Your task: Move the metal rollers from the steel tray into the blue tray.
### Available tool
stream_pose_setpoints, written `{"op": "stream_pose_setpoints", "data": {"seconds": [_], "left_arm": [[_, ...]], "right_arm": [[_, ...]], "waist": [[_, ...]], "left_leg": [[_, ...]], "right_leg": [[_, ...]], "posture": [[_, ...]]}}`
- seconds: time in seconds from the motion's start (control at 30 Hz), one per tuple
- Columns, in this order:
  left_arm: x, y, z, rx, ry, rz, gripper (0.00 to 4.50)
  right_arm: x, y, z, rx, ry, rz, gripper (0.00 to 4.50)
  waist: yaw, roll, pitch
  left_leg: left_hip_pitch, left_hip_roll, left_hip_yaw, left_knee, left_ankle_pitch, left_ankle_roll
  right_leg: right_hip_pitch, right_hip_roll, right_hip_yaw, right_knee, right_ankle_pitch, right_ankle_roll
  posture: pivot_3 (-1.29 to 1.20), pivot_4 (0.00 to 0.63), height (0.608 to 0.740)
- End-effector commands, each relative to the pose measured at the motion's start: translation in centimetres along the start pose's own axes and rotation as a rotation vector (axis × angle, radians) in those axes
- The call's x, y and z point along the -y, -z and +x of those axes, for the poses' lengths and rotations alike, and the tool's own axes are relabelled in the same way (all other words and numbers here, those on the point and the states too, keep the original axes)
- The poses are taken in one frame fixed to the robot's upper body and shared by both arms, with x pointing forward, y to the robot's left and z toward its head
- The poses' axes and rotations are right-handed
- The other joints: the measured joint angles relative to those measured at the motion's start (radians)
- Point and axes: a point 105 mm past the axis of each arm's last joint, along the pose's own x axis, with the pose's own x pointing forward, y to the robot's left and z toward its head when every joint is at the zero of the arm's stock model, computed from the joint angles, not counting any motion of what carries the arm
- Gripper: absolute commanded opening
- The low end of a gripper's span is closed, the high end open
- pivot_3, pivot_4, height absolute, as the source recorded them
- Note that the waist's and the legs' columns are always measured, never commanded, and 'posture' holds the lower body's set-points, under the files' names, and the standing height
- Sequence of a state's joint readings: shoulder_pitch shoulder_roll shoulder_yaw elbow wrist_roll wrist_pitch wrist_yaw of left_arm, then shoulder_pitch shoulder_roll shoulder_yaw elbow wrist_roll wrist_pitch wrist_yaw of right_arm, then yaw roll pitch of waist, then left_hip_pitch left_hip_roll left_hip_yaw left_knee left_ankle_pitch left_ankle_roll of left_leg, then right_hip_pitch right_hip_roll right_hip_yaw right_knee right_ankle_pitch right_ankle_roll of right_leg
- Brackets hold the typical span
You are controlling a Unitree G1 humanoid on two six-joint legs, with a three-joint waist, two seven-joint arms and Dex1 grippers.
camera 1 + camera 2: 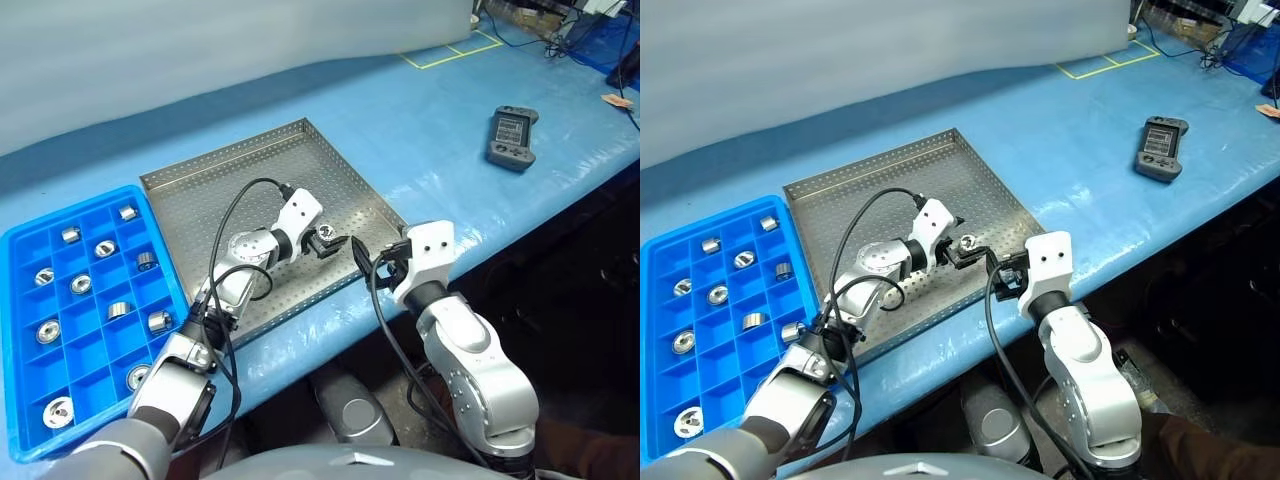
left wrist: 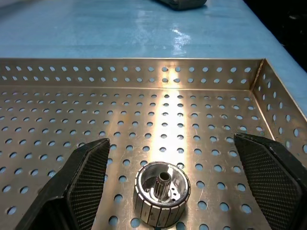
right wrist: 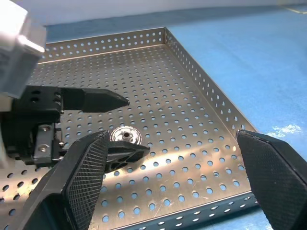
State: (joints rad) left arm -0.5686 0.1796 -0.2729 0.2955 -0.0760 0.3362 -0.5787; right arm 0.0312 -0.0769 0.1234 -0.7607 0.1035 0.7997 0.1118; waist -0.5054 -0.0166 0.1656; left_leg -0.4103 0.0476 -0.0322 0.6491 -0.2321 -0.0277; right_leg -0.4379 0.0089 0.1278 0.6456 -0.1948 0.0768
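The left gripper (image 2: 165,184), fingers spread wide, has the last roller (image 2: 161,193) standing upright between them on the steel tray (image 2: 144,72), nearer than the wide-open right gripper (image 3: 168,177).

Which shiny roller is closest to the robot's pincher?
The roller alone in the steel tray, standing upright between the open left gripper's fingers. All the other rollers already sit in the blue tray.

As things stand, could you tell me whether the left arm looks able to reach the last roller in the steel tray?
Probably yes. The left gripper is open, with the metal roller standing between its fingers on the steel tray, and nothing blocks it. The open right gripper is close by.
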Motion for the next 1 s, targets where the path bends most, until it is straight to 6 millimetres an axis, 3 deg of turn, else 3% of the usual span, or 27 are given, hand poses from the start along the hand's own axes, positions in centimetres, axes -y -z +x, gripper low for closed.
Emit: {"op": "stream_pose_setpoints", "data": {"seconds": [0.03,0.5,0.6,0.83,1.0], "left_arm": [[-0.6,-0.7,0.4,0.008,-0.035,0.030,4.50],[-0.1,0.5,1.4,-0.038,-0.028,0.009,4.50],[0.1,0.8,1.5,-0.058,-0.014,-0.003,3.94],[0.3,1.4,1.6,-0.086,-0.013,-0.001,1.69],[-0.7,0.4,0.9,-0.037,-0.060,-0.022,1.70]], "right_arm": [[-0.9,-1.6,-0.7,0.063,-0.054,-0.016,4.45],[-1.9,-0.5,-2.1,-0.007,-0.153,-0.059,4.45],[-1.9,-0.4,-2.1,-0.012,-0.150,-0.056,4.50],[-2.1,-0.5,-1.8,-0.004,-0.159,-0.049,4.50],[-2.4,-0.5,-1.6,-0.003,-0.179,-0.045,4.50]], "waist": [[-0.003,0.000,0.000],[-0.009,0.000,0.000],[-0.014,0.000,0.000],[-0.016,0.000,0.000],[-0.013,-0.001,0.000]], "left_leg": [[0.000,0.000,0.000,0.000,0.000,0.000],[0.001,-0.001,0.000,-0.001,0.000,0.000],[0.001,-0.001,0.000,-0.001,0.000,0.000],[0.001,-0.001,0.000,-0.001,0.000,0.000],[0.001,-0.001,0.000,-0.001,0.000,0.000]], "right_leg": [[0.000,0.000,0.000,0.000,0.000,0.000],[0.001,-0.001,0.001,-0.001,0.000,0.001],[0.001,-0.001,0.001,-0.001,0.000,0.001],[0.001,-0.001,0.001,-0.001,0.000,0.001],[0.002,-0.001,0.001,-0.001,0.000,0.001]], "posture": [[-0.50,0.150,0.740],[-0.52,0.150,0.740],[-0.52,0.150,0.740],[-0.50,0.150,0.740],[-0.48,0.150,0.740]]}}
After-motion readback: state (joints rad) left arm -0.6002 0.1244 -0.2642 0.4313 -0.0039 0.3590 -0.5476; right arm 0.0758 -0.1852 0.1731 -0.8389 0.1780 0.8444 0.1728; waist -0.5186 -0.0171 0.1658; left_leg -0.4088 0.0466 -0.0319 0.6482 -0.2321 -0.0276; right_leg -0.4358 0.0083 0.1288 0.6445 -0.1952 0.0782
